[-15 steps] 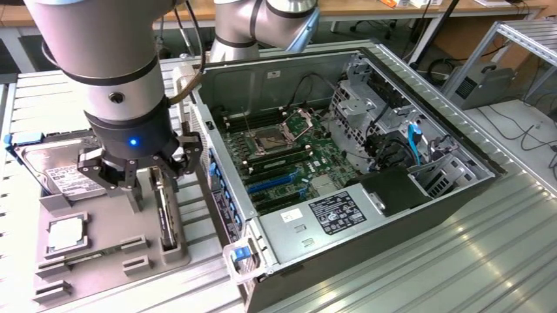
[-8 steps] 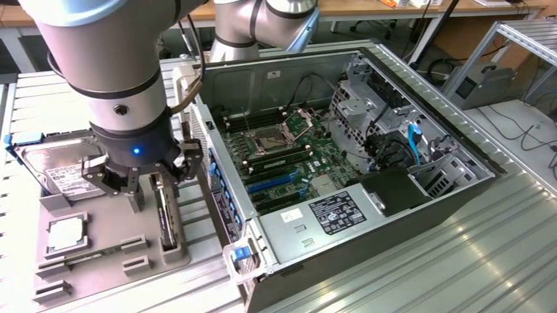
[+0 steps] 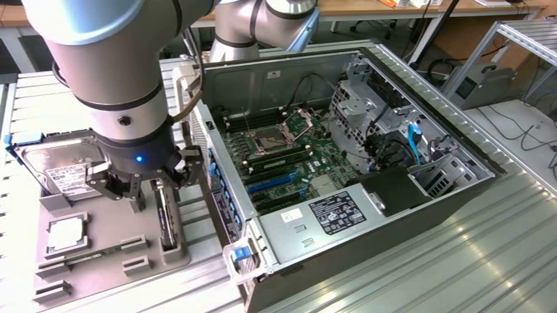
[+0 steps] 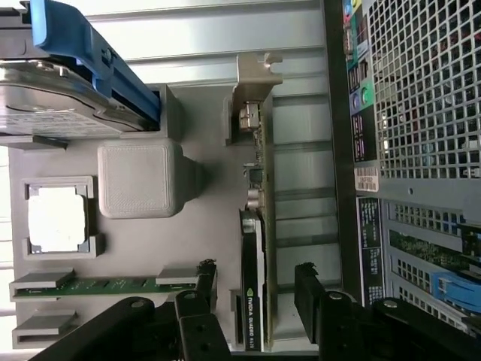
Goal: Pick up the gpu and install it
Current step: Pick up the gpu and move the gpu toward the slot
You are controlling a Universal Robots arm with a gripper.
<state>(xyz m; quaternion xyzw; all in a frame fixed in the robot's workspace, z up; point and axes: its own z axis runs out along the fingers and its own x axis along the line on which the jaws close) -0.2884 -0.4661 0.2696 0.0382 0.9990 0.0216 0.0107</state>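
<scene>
Black fingers (image 4: 314, 301) of the open hand (image 4: 254, 286) flank the gpu (image 4: 258, 195), which stands on edge between them.

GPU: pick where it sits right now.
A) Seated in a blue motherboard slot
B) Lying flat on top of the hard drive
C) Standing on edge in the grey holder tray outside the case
C: the gpu stands on edge in the grey holder tray, with the open end effector straddling it.
</scene>
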